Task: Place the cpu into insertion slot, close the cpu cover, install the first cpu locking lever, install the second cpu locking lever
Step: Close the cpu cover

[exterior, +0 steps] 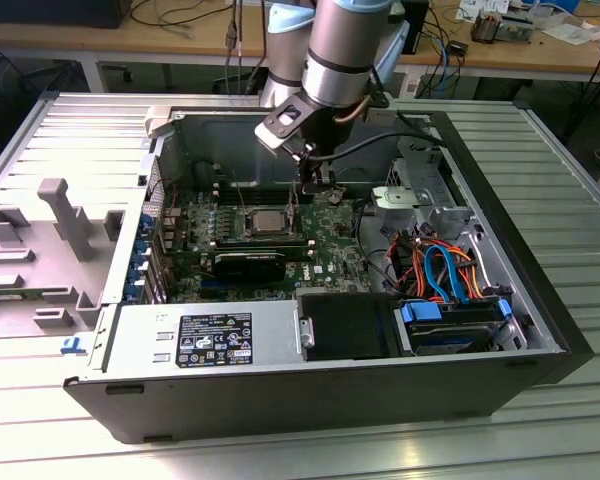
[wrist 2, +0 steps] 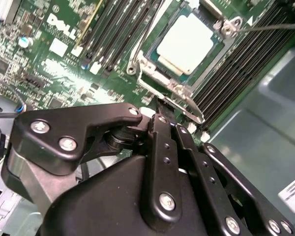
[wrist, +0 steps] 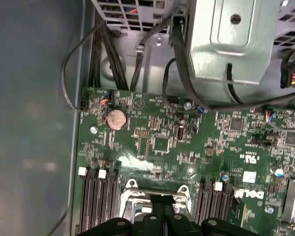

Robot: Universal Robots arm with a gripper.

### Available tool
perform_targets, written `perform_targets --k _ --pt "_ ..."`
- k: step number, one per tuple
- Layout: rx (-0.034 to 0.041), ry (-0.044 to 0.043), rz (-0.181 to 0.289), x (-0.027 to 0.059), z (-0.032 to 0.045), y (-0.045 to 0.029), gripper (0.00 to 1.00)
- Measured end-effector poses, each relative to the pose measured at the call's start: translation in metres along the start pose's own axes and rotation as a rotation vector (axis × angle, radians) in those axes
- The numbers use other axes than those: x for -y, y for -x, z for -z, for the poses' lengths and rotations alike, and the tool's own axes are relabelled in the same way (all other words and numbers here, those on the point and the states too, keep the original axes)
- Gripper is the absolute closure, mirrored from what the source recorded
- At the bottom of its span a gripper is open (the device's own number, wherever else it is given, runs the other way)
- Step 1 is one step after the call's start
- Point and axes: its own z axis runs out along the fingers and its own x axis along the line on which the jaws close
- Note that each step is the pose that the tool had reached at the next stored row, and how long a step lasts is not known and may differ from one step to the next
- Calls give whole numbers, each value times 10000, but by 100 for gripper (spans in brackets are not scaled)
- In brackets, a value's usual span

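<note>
Inside the open computer case (exterior: 280, 400), on the green circuit board (wrist: 211, 142), the cpu (wrist 2: 186, 43) was found seated in the insertion slot (exterior: 235, 226), its silvery-grey top facing up. The cpu cover (wrist 2: 173, 87) stood open at the side of the socket, leaving the chip uncovered. In the second wrist view, a thin metal locking lever (wrist 2: 270, 25) ran out from one corner of the socket, and a second lever (wrist 2: 142, 39) ran along the side next to the long black memory sticks (wrist 2: 113, 29). Whether either was latched could not be determined.

The gripper (wrist 2: 160, 105) was lowered into the case just beside the socket, at the shiny edge of the cover. Its fingers were drawn close together. Whether they pinched anything could not be determined. In the exterior view the gripper (exterior: 315, 190) stood at the socket's far corner, towards that view's right. A round coin battery (wrist: 116, 118) sat on the board, well apart from the socket.
</note>
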Motion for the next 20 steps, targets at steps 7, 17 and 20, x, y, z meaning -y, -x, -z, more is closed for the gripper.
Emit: perform_targets --k 7,17,20 --pt "-74 92 11 183 -23 -21 89" --pt "-136 120 58 503 -247 18 89" --pt "-135 120 73 539 -315 29 89"
